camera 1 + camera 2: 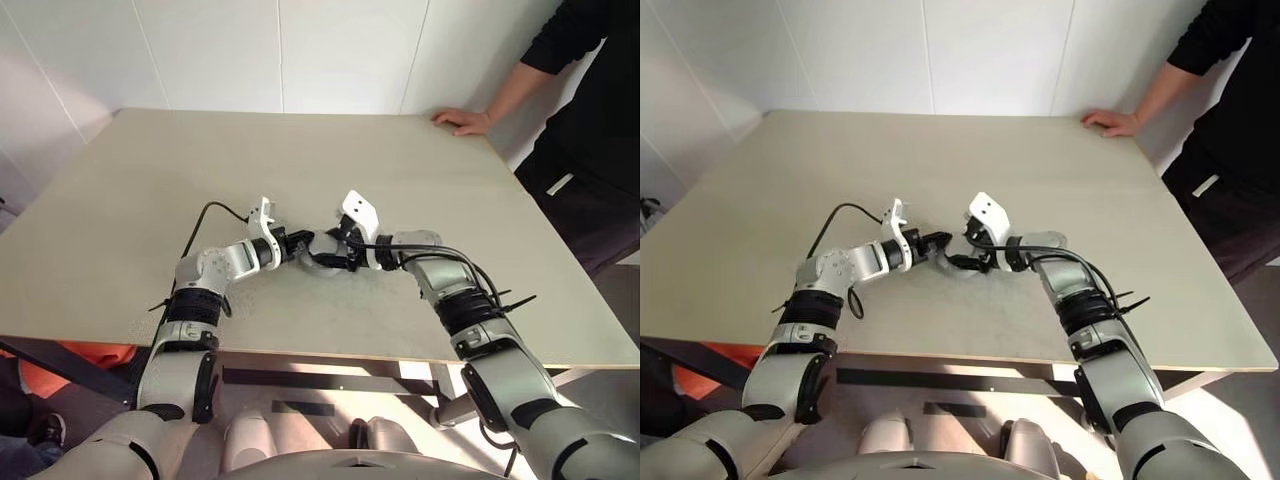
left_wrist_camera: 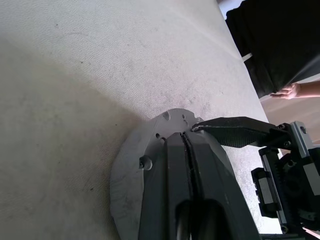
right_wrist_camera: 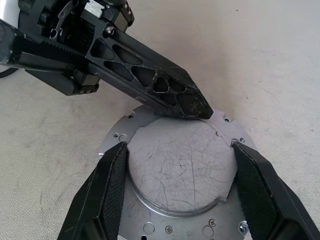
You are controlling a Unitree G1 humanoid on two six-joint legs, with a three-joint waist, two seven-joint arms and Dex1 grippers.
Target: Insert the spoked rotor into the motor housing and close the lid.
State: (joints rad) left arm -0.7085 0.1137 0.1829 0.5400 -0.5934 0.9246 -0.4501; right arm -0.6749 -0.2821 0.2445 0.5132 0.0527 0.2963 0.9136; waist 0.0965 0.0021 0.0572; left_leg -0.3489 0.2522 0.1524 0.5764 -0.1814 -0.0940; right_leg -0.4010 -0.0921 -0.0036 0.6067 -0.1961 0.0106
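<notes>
lid [image 3: 182, 170] lies silver-grey face up on the table [image 1: 150, 180], around the middle. right gripper [image 3: 180, 187] straddles it, its 2 fingers [image 3: 107, 192] spread wide and set against opposite sides of the rim. left gripper [image 3: 192, 106] is pressed shut with nothing between its fingers, tip resting at the lid's far edge, opposite the right wrist. a person's hand [image 1: 462, 121] rests on the far right corner of the table.

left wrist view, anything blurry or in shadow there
Left wrist view: the left hand looms soft and dark up close, throwing a soft shadow over the table. Right wrist view: scratches on the silver lid read crisp, no glare.
</notes>
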